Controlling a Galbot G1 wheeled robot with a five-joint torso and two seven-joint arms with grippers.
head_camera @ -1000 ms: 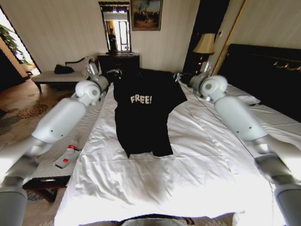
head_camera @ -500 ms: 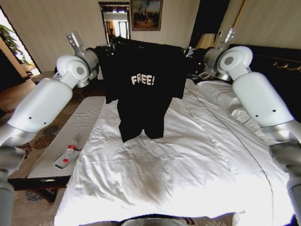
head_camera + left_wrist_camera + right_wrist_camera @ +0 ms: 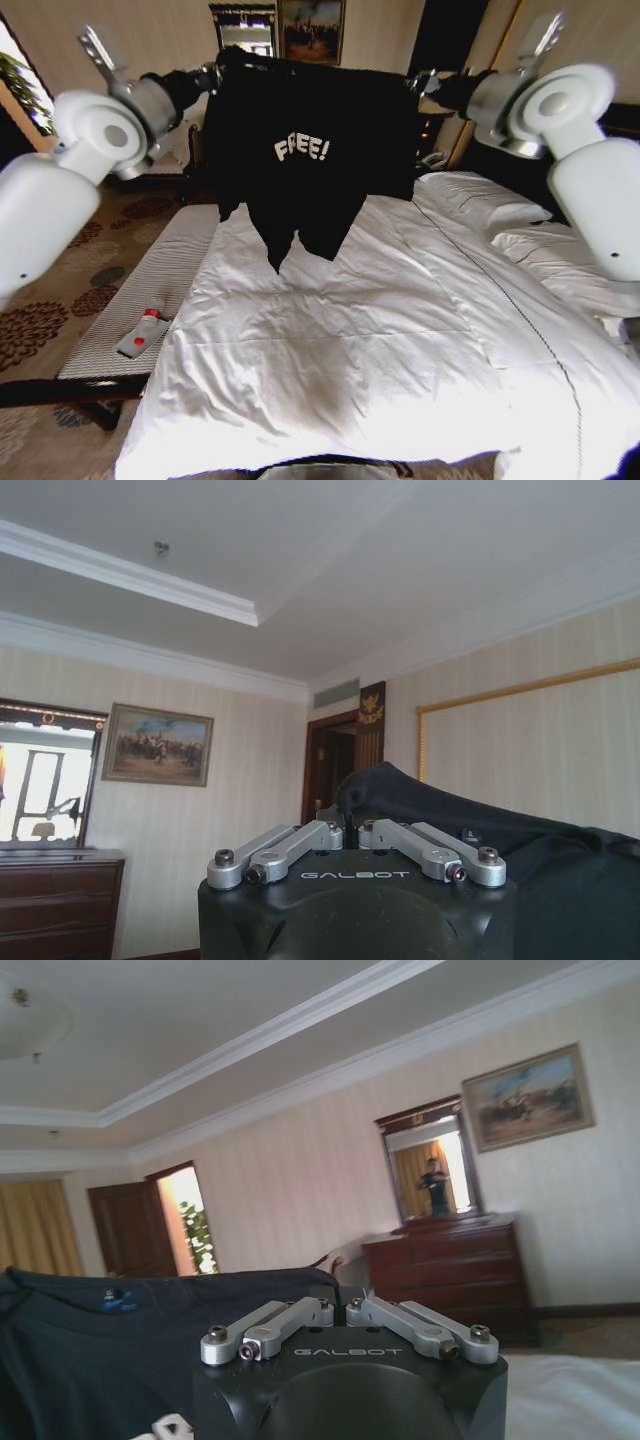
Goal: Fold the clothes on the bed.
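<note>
black cotton — the t-shirt [image 3: 310, 160] is hanging spread in the air above the bed [image 3: 400, 340], clear of the white duvet. the left gripper [image 3: 210, 78] is pinching one shoulder with its fingers clamped together on the cloth, and the right gripper [image 3: 425, 85] is doing the same at the other shoulder. this looks like the lift-and-spread step — next the shirt probably needs laying down flat, both arms lowering evenly so the hem lands unwrinkled.

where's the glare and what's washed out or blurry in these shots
Head view: glare whitens the lower right of the bed; the T-shirt is near-solid black, with a soft shadow on the duvet below. Left wrist view: the mirror blows out white. Right wrist view: the doorway is overexposed and the shirt fabric close to the lens is soft.
</note>
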